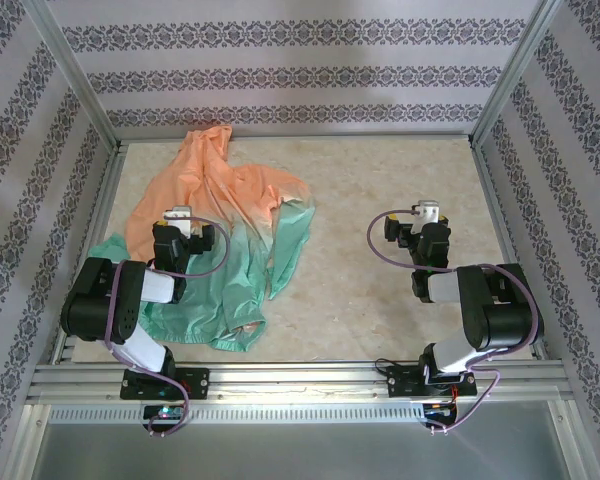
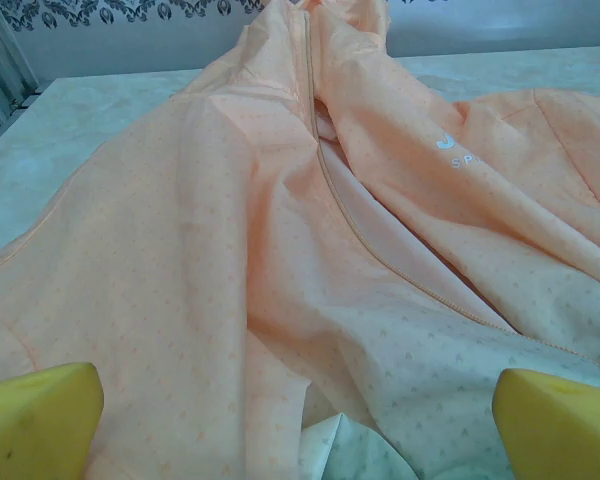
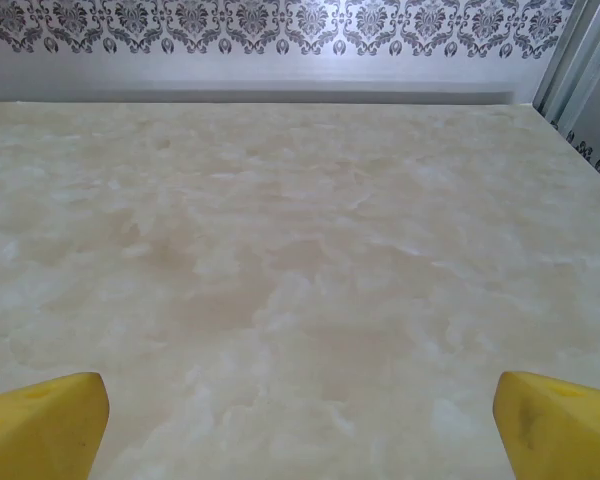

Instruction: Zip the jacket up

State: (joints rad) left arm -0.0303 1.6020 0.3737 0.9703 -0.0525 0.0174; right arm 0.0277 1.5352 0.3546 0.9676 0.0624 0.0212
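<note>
I see the jacket [image 1: 220,240] lying crumpled on the left half of the table [image 1: 380,300]. Its orange hood points at the far wall and its mint green hem is bunched toward the near edge. The colour fades from orange through pale white to green across the middle, and one green flap trails out to the right.

My left gripper [image 1: 177,215] sits above the jacket, about where the orange gives way to green. In the left wrist view its yellow fingers [image 2: 35,420] stand wide apart at the bottom corners, with nothing clamped between them. I cannot tell whether they touch the cloth. Ahead of them the orange fabric rises in soft folds. A long stitched front edge [image 2: 330,190] runs down from the collar, and white lettering [image 2: 458,150] sits on the panel to its right. Near the bottom the two sides part and a paler layer shows underneath.

My right gripper [image 1: 430,212] is over bare tabletop on the right, well apart from the jacket. Its yellow fingers [image 3: 40,425] are also spread wide and hold nothing.
</note>
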